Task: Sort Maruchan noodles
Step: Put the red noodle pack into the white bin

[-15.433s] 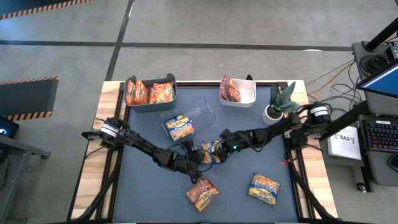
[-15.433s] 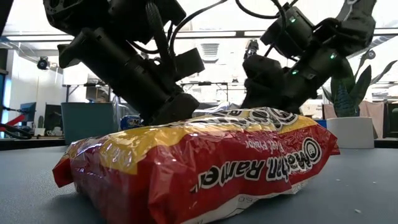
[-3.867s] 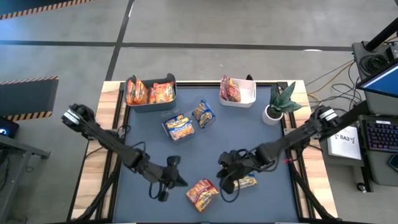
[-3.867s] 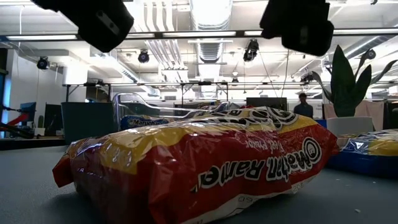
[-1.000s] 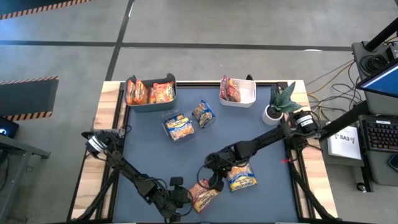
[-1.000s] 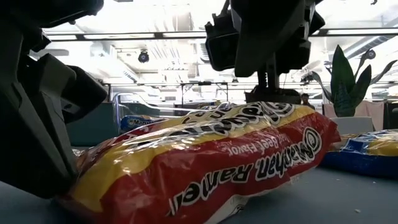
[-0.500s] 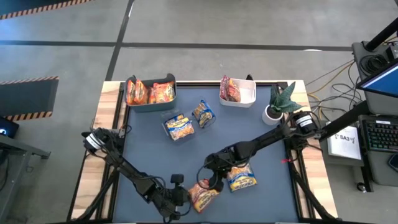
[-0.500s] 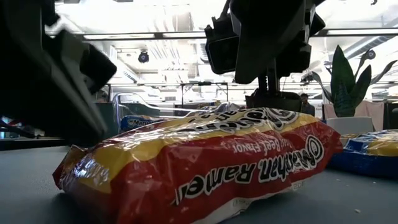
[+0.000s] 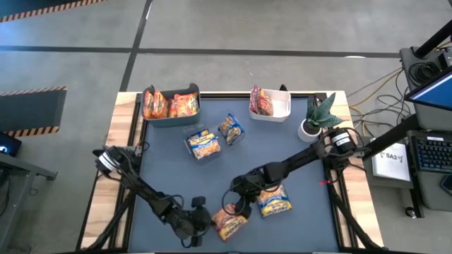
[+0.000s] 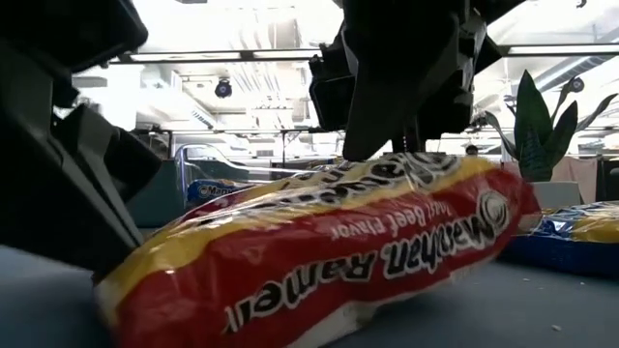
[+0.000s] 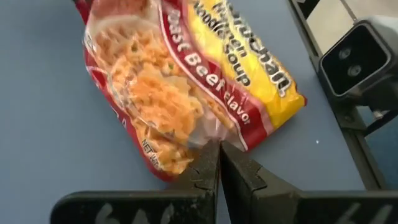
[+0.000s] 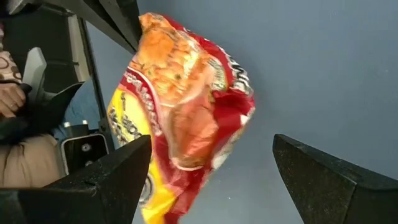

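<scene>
The red and yellow noodle packet (image 9: 230,220) lies on the dark table (image 9: 169,162) near its front edge, a little tilted, with a blue and yellow packet (image 9: 274,203) just beside it. My left gripper (image 11: 219,163) has its fingers pressed together, with the tips at the packet's edge, though I cannot tell whether they pinch the wrapper. My right gripper (image 12: 211,177) hangs over the same packet with its fingers spread wide, holding nothing.

A red-and-yellow roast beef packet (image 9: 229,220) lies tilted near the table's front edge, one end raised. A blue-yellow packet (image 9: 272,202) lies just beside it. Two more blue-yellow packets (image 9: 203,143) (image 9: 230,128) lie farther back. Orange packets (image 9: 169,105) and dark red packets (image 9: 262,101) stand in bins.
</scene>
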Controlling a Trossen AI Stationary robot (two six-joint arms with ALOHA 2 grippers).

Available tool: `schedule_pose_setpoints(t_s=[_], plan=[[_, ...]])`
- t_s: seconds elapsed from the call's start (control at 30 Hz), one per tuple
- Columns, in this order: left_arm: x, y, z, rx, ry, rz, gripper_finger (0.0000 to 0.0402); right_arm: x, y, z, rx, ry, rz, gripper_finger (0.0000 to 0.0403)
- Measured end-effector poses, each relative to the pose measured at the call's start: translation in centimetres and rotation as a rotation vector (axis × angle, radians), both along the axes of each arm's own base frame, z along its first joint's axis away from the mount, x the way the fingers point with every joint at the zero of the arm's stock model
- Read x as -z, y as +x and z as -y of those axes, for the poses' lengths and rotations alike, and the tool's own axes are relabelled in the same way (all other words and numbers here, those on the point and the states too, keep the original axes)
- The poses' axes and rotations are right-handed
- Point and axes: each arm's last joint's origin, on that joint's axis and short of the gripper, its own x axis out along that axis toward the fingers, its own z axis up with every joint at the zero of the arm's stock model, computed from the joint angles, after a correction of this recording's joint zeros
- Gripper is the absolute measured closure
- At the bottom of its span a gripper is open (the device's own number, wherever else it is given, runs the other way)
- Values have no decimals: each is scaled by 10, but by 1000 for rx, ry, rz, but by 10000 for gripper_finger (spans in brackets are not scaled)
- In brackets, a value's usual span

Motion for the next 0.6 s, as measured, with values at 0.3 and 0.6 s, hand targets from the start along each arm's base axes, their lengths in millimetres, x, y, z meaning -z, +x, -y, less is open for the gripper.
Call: schedule_pose_setpoints(t_s=[0.3, 0.6], plan=[[7, -2, -1, -23, -29, -24, 402, -1, 3, -1, 5, 11, 37, 78], [9, -3, -2, -23, -26, -29, 402, -2, 5, -1, 28, 27, 42, 78]])
